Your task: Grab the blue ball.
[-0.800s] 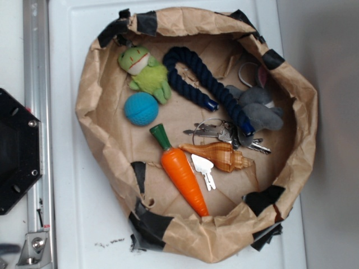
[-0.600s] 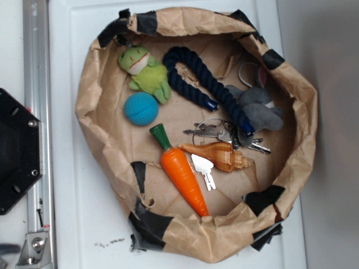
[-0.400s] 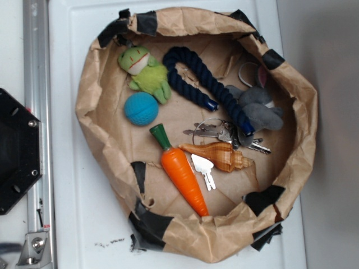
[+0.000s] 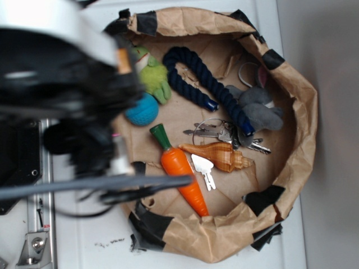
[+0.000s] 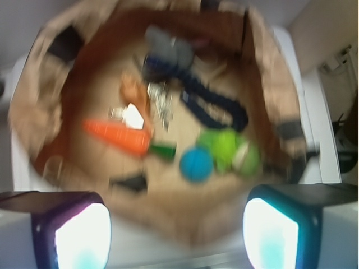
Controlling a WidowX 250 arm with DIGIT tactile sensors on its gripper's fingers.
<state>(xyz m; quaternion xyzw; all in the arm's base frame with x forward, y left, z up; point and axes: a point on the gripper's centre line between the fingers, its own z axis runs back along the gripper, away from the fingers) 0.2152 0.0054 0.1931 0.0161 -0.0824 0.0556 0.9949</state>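
The blue ball (image 4: 145, 111) lies on the floor of the brown paper bag (image 4: 291, 89), just below the green plush toy (image 4: 154, 78). My blurred arm (image 4: 67, 89) hangs high over the bag's left side and hides the ball's left edge. In the wrist view the ball (image 5: 196, 164) shows well beyond my gripper (image 5: 176, 235), a little right of centre. The two fingers (image 5: 84, 235) stand wide apart with only bag paper and white surface between them. The gripper is open and holds nothing.
In the bag lie an orange carrot (image 4: 182, 174), a seashell (image 4: 221, 156), keys (image 4: 216, 131), a dark navy rope (image 4: 202, 84) and a grey plush (image 4: 261, 109). A metal rail (image 4: 36, 224) runs down the left beside the white surface.
My arm has swept in from the left, now covering the bag's left rim and part of the green plush. Nothing in the bag has moved.
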